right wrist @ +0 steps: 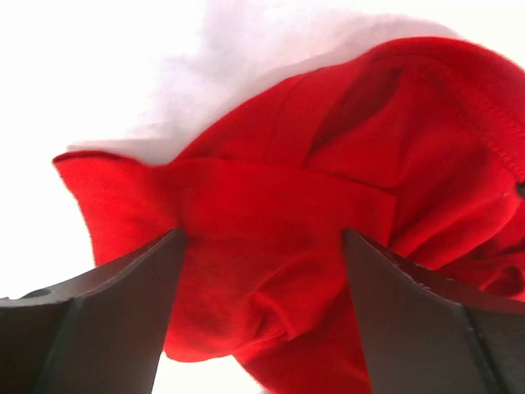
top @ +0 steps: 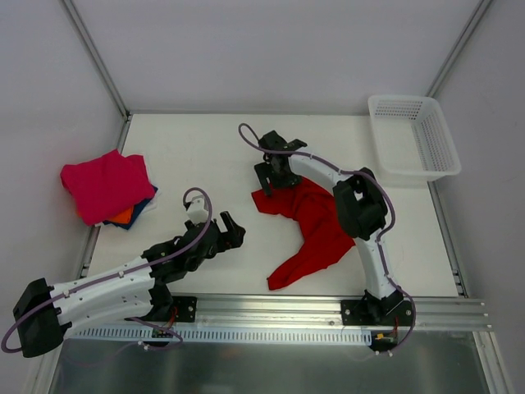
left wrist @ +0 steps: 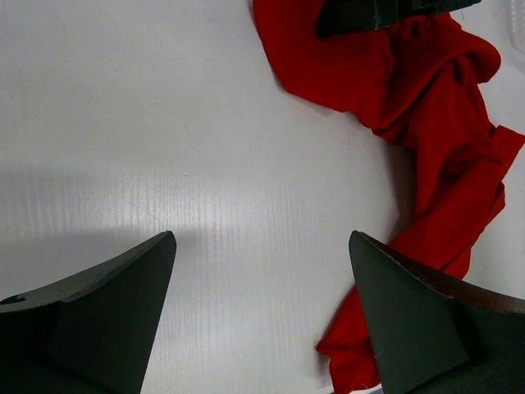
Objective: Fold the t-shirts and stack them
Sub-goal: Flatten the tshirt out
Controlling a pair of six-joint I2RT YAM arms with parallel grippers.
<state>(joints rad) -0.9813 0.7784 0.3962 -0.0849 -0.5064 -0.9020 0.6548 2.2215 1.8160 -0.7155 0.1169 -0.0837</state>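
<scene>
The bright red t-shirt lies crumpled on the white table right of centre. My right gripper is open over its far left corner, and in the right wrist view the red cloth bunches between the spread jaws of that gripper. My left gripper is open and empty over bare table, left of the shirt. In the left wrist view the gripper has the shirt beyond and to its right. A folded magenta-pink shirt tops a stack at the far left, with the orange and dark blue shirts under it.
A white mesh basket stands at the back right corner of the table. A metal rail runs along the near edge by the arm bases. Walls close in the left, back and right sides.
</scene>
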